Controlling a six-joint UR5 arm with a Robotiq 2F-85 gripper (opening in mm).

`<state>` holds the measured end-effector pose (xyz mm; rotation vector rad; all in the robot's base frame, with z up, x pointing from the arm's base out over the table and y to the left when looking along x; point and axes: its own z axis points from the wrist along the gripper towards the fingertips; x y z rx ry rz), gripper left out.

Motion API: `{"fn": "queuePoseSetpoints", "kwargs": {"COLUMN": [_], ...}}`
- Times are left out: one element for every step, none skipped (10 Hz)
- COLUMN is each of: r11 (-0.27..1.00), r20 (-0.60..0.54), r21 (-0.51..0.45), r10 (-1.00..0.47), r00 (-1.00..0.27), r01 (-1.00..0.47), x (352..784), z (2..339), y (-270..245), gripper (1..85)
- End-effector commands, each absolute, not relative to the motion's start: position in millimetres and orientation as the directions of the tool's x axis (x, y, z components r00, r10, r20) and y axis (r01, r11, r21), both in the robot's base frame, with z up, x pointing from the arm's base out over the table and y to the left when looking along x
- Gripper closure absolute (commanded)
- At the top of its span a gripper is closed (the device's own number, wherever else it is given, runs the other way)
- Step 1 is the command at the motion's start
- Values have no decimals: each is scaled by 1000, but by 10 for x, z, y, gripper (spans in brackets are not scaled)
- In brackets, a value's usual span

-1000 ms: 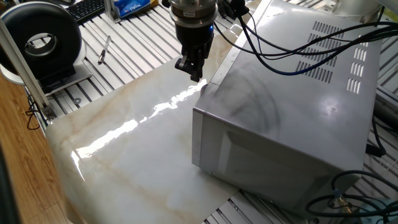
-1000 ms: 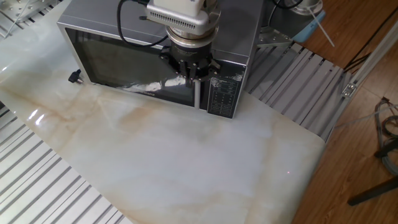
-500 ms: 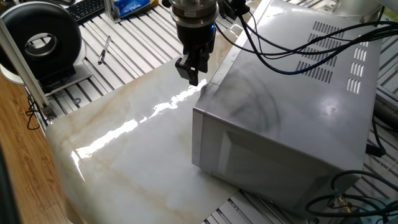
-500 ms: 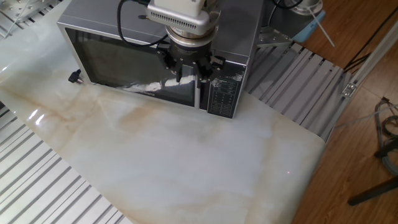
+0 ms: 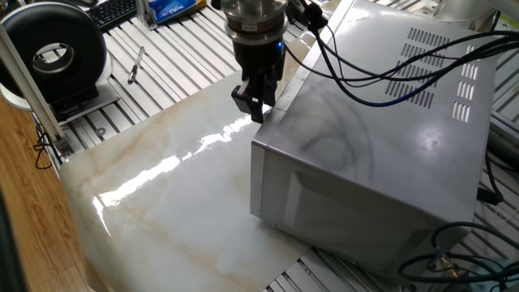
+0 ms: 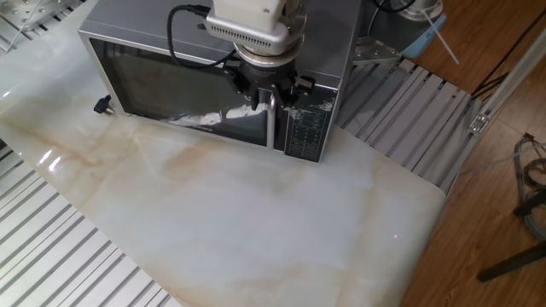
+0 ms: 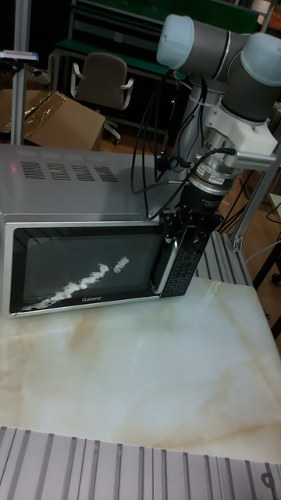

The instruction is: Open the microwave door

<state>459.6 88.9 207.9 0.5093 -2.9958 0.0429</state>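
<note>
So your gripper (image 6: 271,92) is parked right at the microwave door (image 7: 82,269) handle.
Jaws look slightly apart around the handle; can't tell if they're gripping. Door's closed on the microwave (image 5: 381,146), which sits on the marble table (image 6: 256,213).

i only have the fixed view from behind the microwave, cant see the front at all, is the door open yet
observer: No. In the tall fixed view the microwave door sits flush in the microwave, fully shut.
operator: ok and where is the pincer against the handle
observer: In the other fixed view the pincer is at the top of the vertical handle, between the dark window and the control panel. It looks open, with one finger on each side of the handle.
operator: anything in front of the door
observer: One small black object lies on the marble table near the door's hinge-side corner.
</note>
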Motion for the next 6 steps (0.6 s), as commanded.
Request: {"fn": "queuePoseSetpoints", "kwargs": {"r11": [946,945,943,942,941,942], "r20": [123,127,131,134,137,136], "r21": [4,3,-2,-2,-4,-3], "r10": [-322,-326,-331,-332,-335,-333], "r00": [-939,-937,-935,-934,-932,-933], "r01": [-324,-328,-334,-335,-338,-337], "x": [4516,4501,4490,4479,4473,4472], "z": [2046,2037,2028,2024,2023,2022], "y": [931,904,871,858,851,859], "gripper": [427,437,437,437,447,470]}}
